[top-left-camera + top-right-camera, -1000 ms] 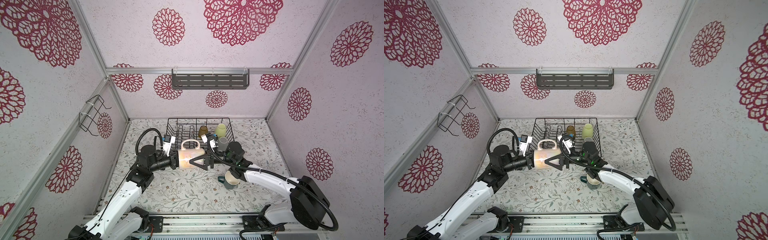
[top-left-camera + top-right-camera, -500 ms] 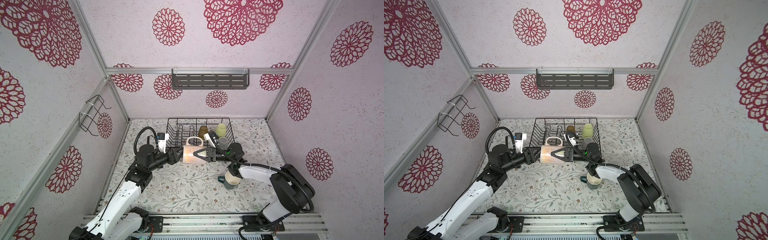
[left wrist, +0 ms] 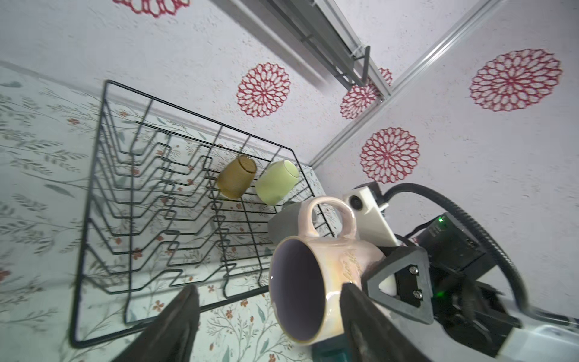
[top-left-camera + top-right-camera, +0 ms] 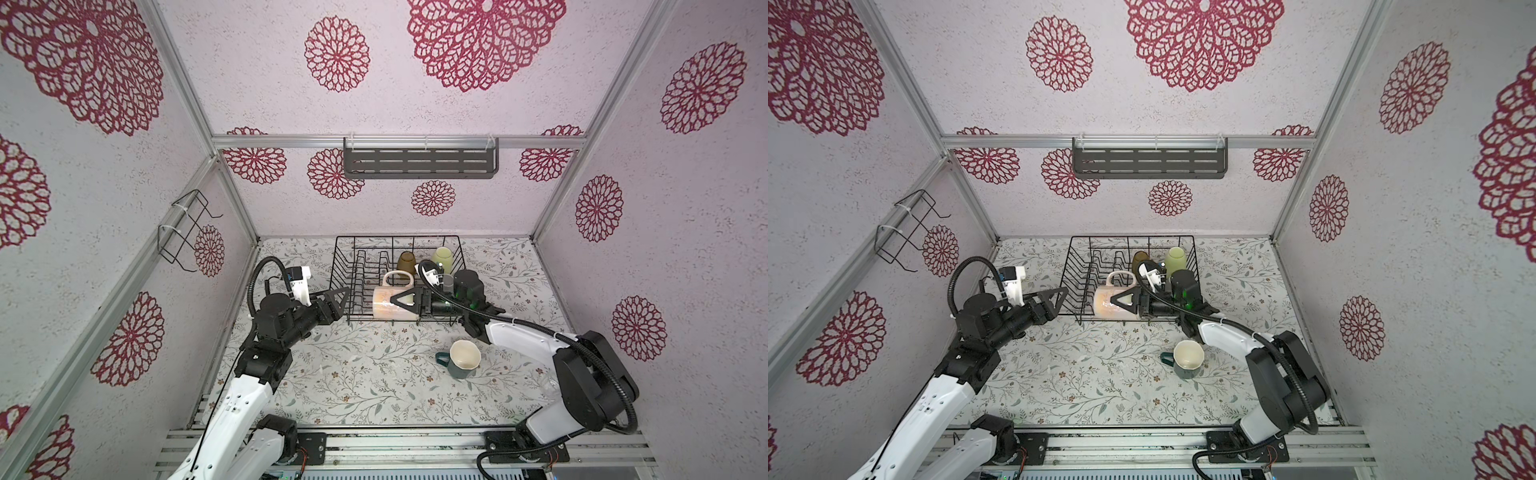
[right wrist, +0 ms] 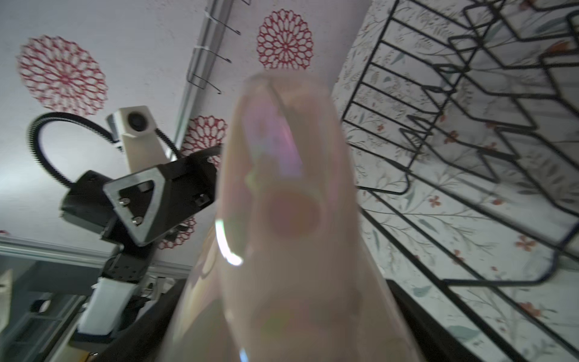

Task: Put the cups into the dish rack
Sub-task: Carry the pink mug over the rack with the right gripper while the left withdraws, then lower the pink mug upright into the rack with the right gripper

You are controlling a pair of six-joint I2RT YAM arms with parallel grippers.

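Floral-print bench [image 4: 374, 386] inside a white booth with red flower medallions on the walls. Black wire dish rack [image 4: 353, 270] sits at the back edge of the bench, about the middle. Amber glass [image 4: 406, 262] and lime-yellow tumbler [image 4: 441, 257] are already in the rack's back right part, mouths down. Pearly pink mug [image 4: 382, 309] is off the bench, held sideways over the rack's front edge, mouth pointing at the left arm, handle [image 3: 327, 216] sticking up. Right claw [image 4: 399, 307] is clamped across the mug's body, one finger on each side, base end toward the wrist. Left claw [image 4: 336, 302] has its jaws spread, just beside the mug's mouth and not touching it; nothing in it. Dark teal mug [image 4: 462, 360] stands upright on the bench toward the front right, untouched. Handling, my read: glazed ceramic, stiff, heavier than the tumblers, and that pearly glaze looks slick, so a sideways hold could let it rotate or slip. It would likely chip if knocked on the wires. Best hold is probably across the body wall near the middle, as now, not on the handle loop, which would let it swing. It needs turning mouth-down before it is set among the wires.
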